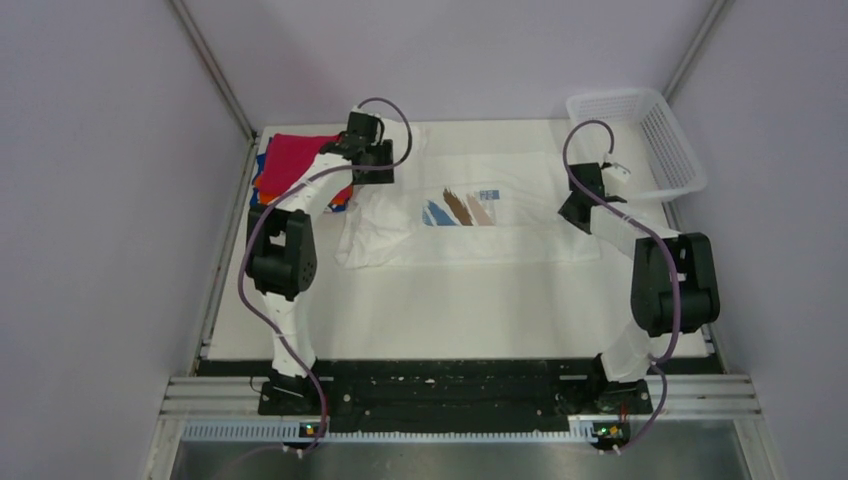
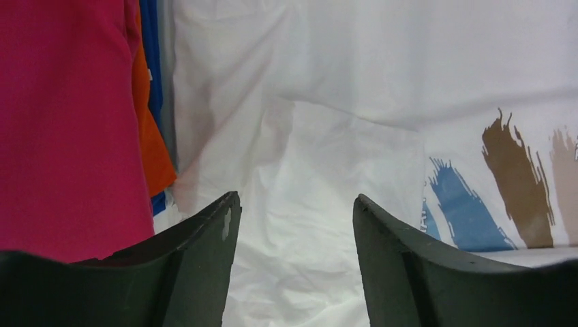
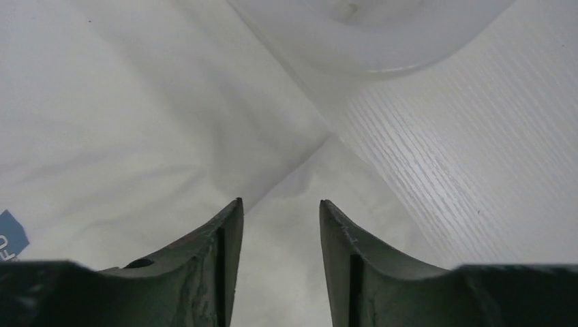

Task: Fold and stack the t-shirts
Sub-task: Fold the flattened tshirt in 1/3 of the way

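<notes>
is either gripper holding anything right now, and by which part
Nothing is held. Both the left gripper and the right gripper are open over the white shirt, with no cloth pinched.

The white t-shirt lies partly folded, slightly wrinkled, across the far middle of the worktop, its blue, brown and tan brush-stroke print facing up, and just beside its left sleeve a folded magenta-red shirt tops the orange shirt and blue shirt.

White table with partly folded white t-shirt, folded shirt stack far left, mesh basket far right.
</notes>
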Tool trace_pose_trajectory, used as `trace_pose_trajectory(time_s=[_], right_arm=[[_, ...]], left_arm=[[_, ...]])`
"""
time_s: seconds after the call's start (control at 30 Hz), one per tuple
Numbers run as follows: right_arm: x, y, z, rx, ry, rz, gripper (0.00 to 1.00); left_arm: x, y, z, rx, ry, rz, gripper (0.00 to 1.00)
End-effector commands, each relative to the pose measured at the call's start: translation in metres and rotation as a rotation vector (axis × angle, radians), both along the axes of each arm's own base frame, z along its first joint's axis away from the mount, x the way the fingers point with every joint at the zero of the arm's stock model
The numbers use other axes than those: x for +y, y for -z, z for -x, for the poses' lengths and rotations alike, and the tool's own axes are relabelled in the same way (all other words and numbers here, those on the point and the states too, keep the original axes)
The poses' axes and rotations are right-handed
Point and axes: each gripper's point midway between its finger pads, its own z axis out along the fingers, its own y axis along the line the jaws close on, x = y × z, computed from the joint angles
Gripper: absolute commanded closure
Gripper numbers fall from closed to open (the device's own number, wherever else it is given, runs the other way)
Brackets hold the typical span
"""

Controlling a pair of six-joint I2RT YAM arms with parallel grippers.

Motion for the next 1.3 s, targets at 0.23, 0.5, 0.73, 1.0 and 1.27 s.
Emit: trace_pose_trajectory(time_s=[0.23, 0.5, 0.73, 1.0, 1.27], right_arm=[[0.043, -0.046, -0.005, -0.12, -0.15, -0.079, 0.16], [0.11, -0.007, 0.017, -0.062, -0.355, -0.159, 0.09], [0.112, 0.033, 0.026, 0.024, -0.365, -0.107, 0.09], [0.096, 0.065, 0.097, 0.14, -0.252, -0.183, 0.09], [0.092, 0.074, 0.183, 0.235, -0.267, -0.243, 0.09]], left_arm=[[-0.029, -0.042, 0.02, -0.018, 0.025, 0.236, 0.11], [-0.06, 0.018, 0.079, 0.118, 0.038, 0.477, 0.09], [-0.041, 0.081, 0.1, 0.265, -0.069, 0.384, 0.09], [-0.036, 0.101, 0.149, 0.331, -0.11, 0.433, 0.09], [-0.023, 0.104, 0.23, 0.357, -0.176, 0.388, 0.09]])
